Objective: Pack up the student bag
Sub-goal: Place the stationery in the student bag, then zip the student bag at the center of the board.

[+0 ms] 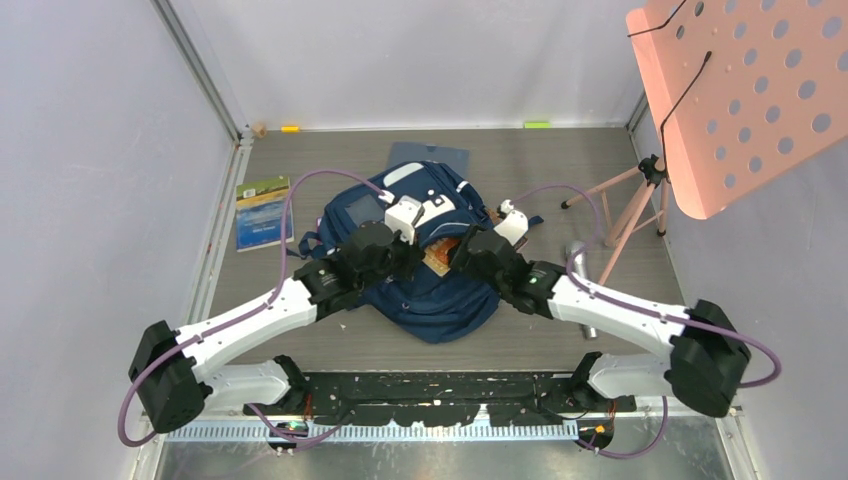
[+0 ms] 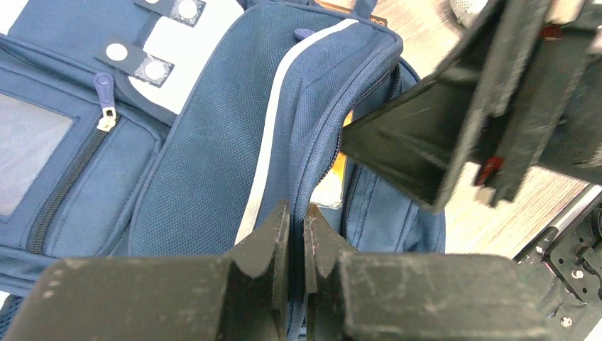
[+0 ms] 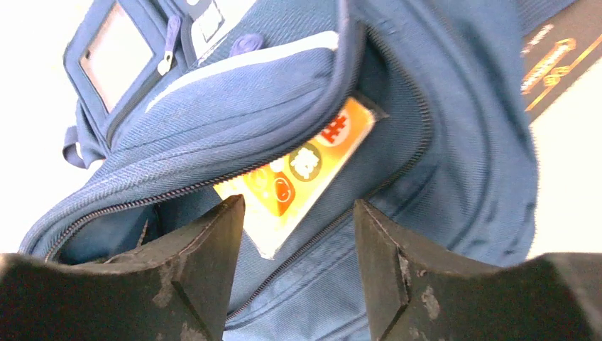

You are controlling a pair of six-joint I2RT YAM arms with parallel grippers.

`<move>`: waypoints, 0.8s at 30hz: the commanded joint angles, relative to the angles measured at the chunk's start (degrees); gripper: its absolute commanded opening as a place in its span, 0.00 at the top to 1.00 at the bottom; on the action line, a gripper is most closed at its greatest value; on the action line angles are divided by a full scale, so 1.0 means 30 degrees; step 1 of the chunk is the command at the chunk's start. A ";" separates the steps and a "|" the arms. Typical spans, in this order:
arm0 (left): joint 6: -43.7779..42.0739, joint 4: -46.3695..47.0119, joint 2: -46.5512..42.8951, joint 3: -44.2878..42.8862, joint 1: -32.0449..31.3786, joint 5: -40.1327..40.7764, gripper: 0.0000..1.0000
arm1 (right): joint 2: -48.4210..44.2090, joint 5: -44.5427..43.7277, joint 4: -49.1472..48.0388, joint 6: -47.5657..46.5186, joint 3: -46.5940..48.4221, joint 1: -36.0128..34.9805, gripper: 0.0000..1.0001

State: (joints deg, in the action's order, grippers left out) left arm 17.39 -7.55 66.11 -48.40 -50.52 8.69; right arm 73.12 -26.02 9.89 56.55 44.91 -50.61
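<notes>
Student bag point(image 1: 440, 300) is lying flat mid-table point(image 1: 560, 190), main compartment gaping, orange book point(image 3: 305, 167) lying inside it. Cover is showing round badges, print unreadable. Left gripper point(image 2: 297, 213) is pinching the bag's zipper edge, clenched. Right gripper point(image 3: 298, 206) is hanging spread, the book's corner between its jaws.

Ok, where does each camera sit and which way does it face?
Top external: above and behind both white arms, which show whole, looking down at the navy blue fabric backpack on the grey table.
Left wrist: on the left arm, facing the backpack's flap; the left end effector, shut on the flap edge, shows.
Right wrist: on the right arm, facing the backpack's opening; the open right end effector shows.
Shared: both wrist views show the orange printed card inside.
</notes>
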 commanded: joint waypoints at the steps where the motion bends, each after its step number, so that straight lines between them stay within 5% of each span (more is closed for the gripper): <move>1: -0.0625 0.2402 -0.1630 -0.0613 -0.0005 -0.0210 1.00 | -0.2174 -0.2190 0.1086 0.0312 -0.0613 0.0079 0.35; 7: -0.1138 0.1934 -0.1243 -0.0799 -0.0005 -0.3276 0.95 | -0.4058 -0.2339 0.1359 -0.0194 -0.1186 0.0083 0.24; 12: -0.1298 0.0229 -0.1965 -0.0300 0.0002 -0.5403 0.42 | -0.5971 -0.2858 0.3021 -0.0443 -0.1325 0.0079 0.14; 16: -0.0965 -0.1576 -0.3776 0.0431 0.0079 -0.5065 0.15 | -0.7814 -0.3685 0.5128 -0.0348 -0.1320 0.0083 0.09; 24: 0.1048 -0.5300 -0.7038 0.2604 0.1360 -0.3064 0.02 | -0.9178 -0.3522 0.6438 0.0053 -0.1270 0.0083 0.03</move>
State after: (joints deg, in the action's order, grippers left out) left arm 16.38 -16.27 47.16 -43.99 -48.99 -3.73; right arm 45.17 -35.44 27.33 55.81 40.58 -50.43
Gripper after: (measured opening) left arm 0.974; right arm 0.964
